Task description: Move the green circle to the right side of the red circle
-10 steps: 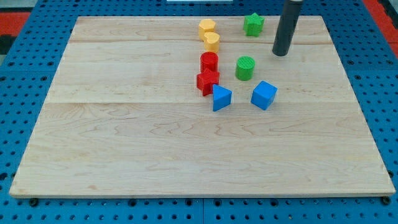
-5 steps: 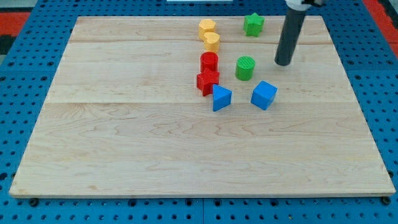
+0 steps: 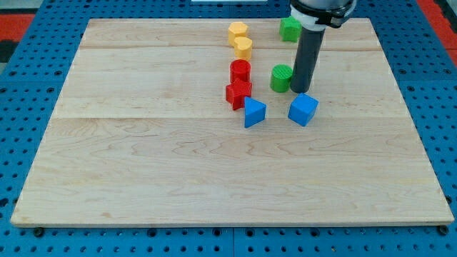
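One green circle (image 3: 280,77) touches my tip's (image 3: 300,91) right side.

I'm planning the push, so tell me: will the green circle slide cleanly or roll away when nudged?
The green circle stands on its flat end on the wooden board, so it should slide, not roll. It looks short and squat, so tipping seems unlikely. My tip sits just at its left edge; an off-centre push on the round side may let it slip sideways.
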